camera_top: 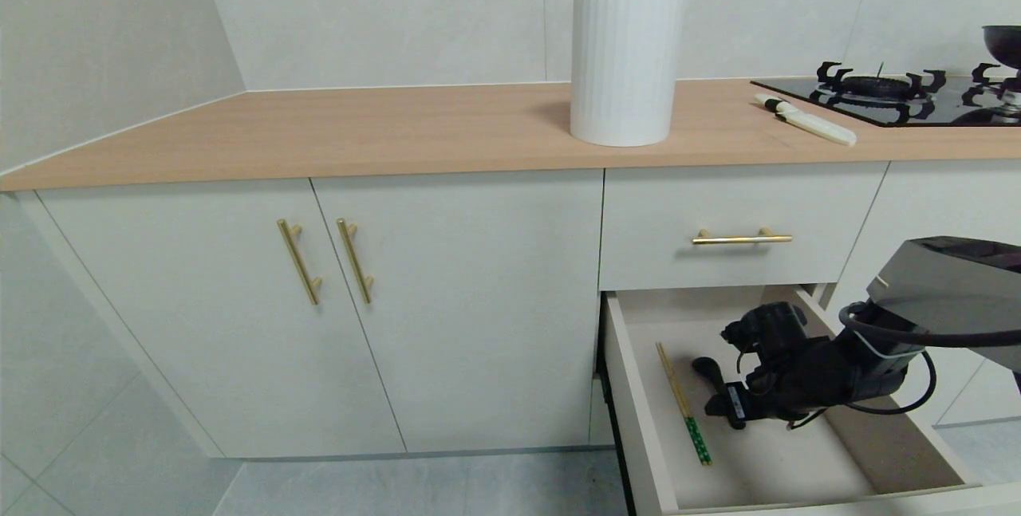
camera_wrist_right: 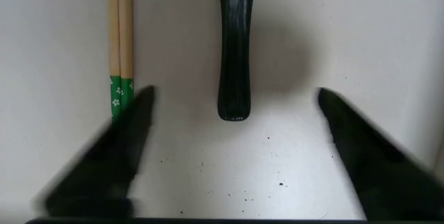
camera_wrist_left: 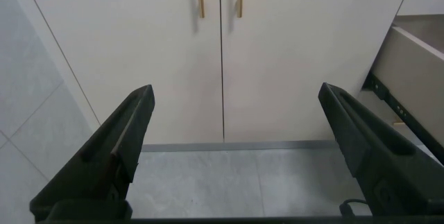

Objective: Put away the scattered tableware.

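Well, the right hand (camera_wrist_right: 234, 91) hung released, jaws wide, over the black spoon (camera_wrist_right: 232, 44) lying in the open drawer (camera_top: 638, 388) beside the chopsticks (camera_wrist_right: 119, 37). A careless withdrawal could have snagged its handle; the knife (camera_top: 806, 121) lay on the table (camera_top: 399, 129).

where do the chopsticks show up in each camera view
head view: the chopsticks lie on the floor of the open drawer, near its left wall.
left wrist view: not in it; the drawer's outer side is at the picture's edge.
right wrist view: the chopsticks lie beside a black handle on the drawer floor.
shared landmark: the open drawer.
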